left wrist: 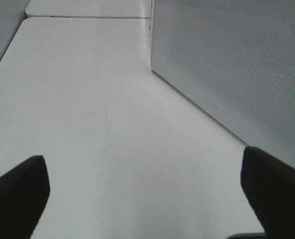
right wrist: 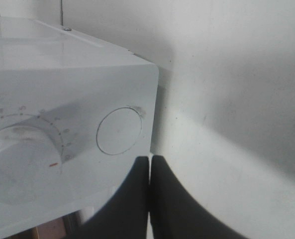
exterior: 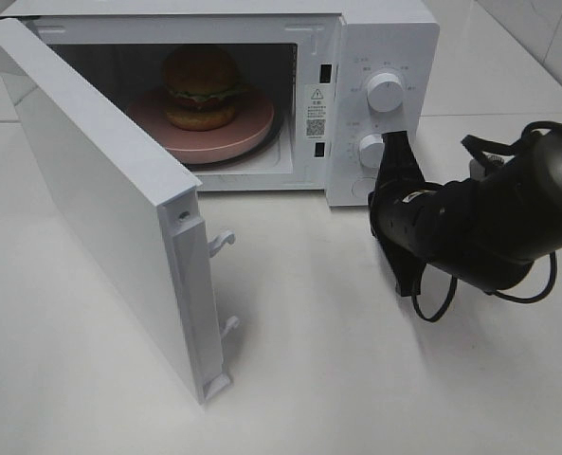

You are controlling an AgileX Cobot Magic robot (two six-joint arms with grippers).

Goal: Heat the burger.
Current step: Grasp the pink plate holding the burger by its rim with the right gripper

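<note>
The white tabletop (exterior: 356,379) reaches past the microwave on both sides. The microwave (exterior: 385,38) stands open, its door (exterior: 100,209) showing its outer face. Inside, the burger (exterior: 202,87) sits on the pink plate (exterior: 252,128), its back in shadow. The right jaws are pressed together near the lower knob (exterior: 371,149); contact is unclear. The left jaws stand wide, only the tips visible.

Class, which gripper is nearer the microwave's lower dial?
Right. The right gripper, shut, is just beside the lower dial; the left gripper, open, hovers over the table outside the open door.
</note>
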